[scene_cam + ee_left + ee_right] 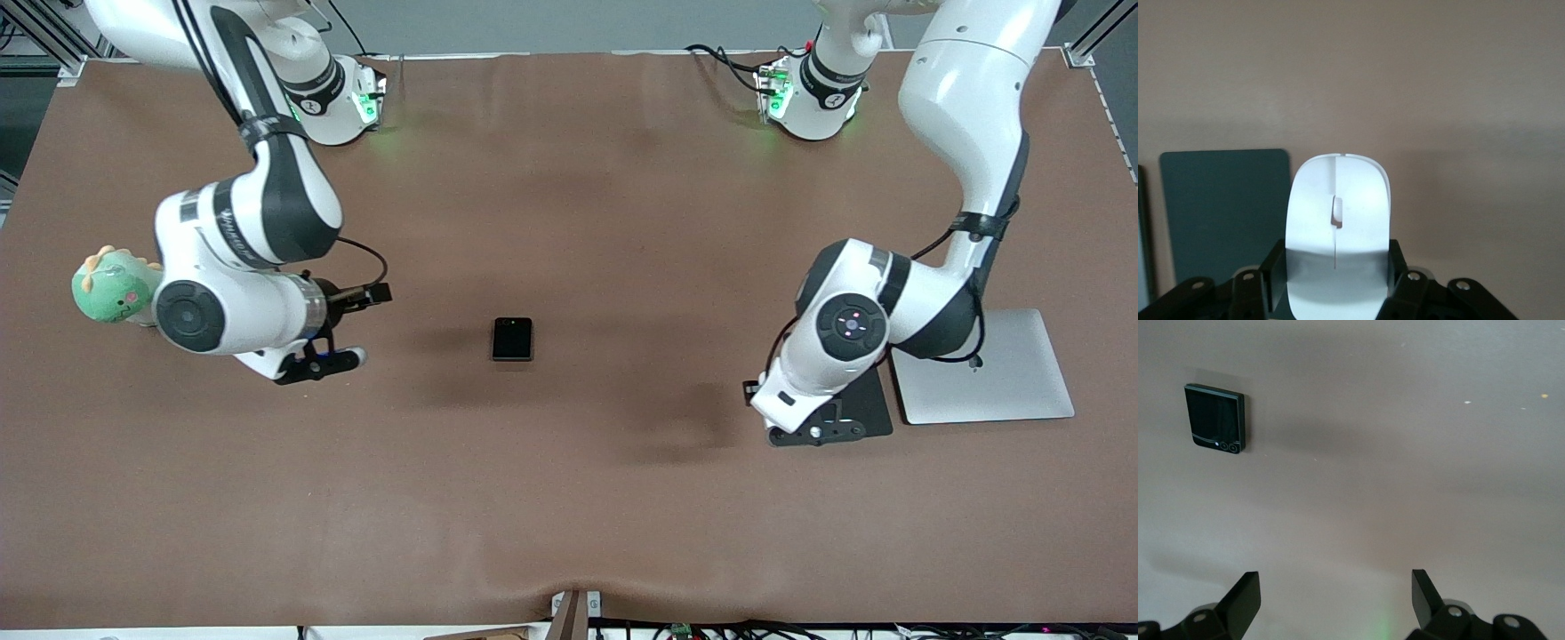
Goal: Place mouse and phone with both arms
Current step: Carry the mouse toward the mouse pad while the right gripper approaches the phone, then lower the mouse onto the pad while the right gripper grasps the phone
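Left gripper (1335, 280) pinches the white oval plastic mouse (1337, 230) beside the dark grey rectangular pad (1225, 213); next move looks like lowering it onto the pad. Right gripper (1336, 597) hangs spread, empty; small black folded phone (512, 339) lies mid-table, unpicked.

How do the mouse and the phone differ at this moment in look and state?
The mouse is white and oval; the phone is black and nearly square. The mouse is clamped in the left end effector, beside a dark grey pad, while the phone lies free on the brown table near its middle. The right end effector is open and empty, not touching the phone. Both are small, flat devices.
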Tool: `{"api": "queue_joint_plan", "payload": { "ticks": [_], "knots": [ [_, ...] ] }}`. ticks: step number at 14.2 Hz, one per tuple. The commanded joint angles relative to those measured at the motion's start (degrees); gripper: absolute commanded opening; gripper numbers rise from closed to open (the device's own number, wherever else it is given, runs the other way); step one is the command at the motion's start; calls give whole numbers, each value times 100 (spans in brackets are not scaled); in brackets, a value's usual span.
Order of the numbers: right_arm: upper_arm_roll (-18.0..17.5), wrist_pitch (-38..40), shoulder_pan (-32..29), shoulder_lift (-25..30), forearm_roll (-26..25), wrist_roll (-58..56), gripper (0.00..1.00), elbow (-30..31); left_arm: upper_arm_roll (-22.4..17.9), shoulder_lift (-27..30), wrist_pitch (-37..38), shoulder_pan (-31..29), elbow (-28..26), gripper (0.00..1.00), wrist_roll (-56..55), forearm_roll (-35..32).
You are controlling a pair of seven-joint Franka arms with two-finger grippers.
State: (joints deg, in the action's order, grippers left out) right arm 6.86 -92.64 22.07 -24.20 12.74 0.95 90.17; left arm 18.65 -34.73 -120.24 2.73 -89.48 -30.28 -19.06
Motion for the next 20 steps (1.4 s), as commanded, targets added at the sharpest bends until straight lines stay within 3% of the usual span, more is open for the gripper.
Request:
{"api": "queue_joint_plan", "payload": {
  "ticks": [1, 5, 11, 20],
  "knots": [
    [43, -288, 253, -93, 185, 387, 100, 18, 104, 300, -26, -360, -473, 32, 389, -10],
    [43, -693, 579, -312, 273, 818, 100, 62, 104, 292, -140, -764, -684, 32, 874, -62],
    [43, -1492, 948, -647, 668, 1030, 100, 211, 112, 344, -1044, -1152, -1457, 32, 927, -63],
    [43, -2548, 1502, -1244, 756, 1653, 100, 247, 95, 292, -1643, -1512, -1880, 34, 980, -142]
  ]
}}
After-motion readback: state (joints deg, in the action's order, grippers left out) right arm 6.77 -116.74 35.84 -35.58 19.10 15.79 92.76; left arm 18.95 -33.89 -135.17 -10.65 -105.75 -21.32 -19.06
